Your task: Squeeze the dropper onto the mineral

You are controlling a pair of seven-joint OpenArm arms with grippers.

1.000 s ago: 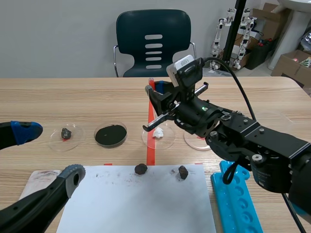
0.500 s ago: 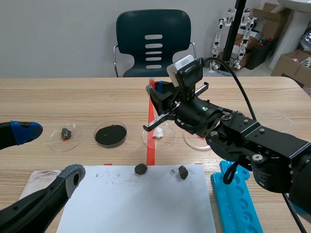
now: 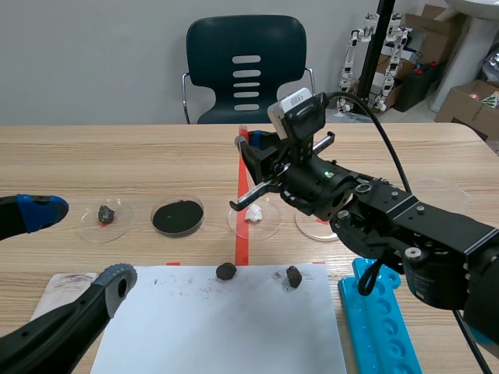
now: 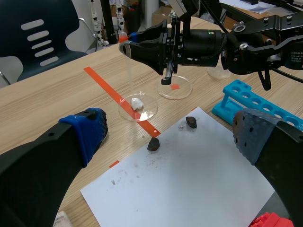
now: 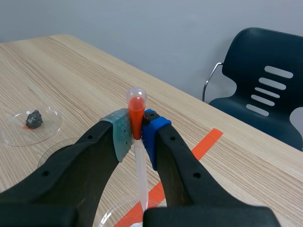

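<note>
"Over the table's middle, what does the right gripper (image 5: 136,135) have hold of?"

"It is closed on the red bulb of a dropper (image 5: 136,101), one dotted pad pressed to each side. The clear tube hangs straight down below the fingers."

"Where is the mineral?"

"The white lump (image 4: 137,102) lies in a clear dish (image 4: 150,112) beside the orange tape line (image 4: 102,80), below the gripper. In the left wrist view the tube's tip appears to hang just above the lump without touching it. The right wrist view shows only the dish's rim past the tube, and the lump is hidden there."

"How should the squeeze be done?"

"Probably as a slow, gentle pinch, with the arm steady and the tube upright, so that the drops land on the lump and not on bare dish. The bulb looks narrowed between the pads, so there may be little travel left."

"Anything else close by?"

"Two dark rocks (image 3: 226,270) sit on white paper (image 3: 218,327) nearer the robot, well apart from the tip. The left gripper (image 4: 170,131) is spread wide with nothing in it, high at the near side."
</note>
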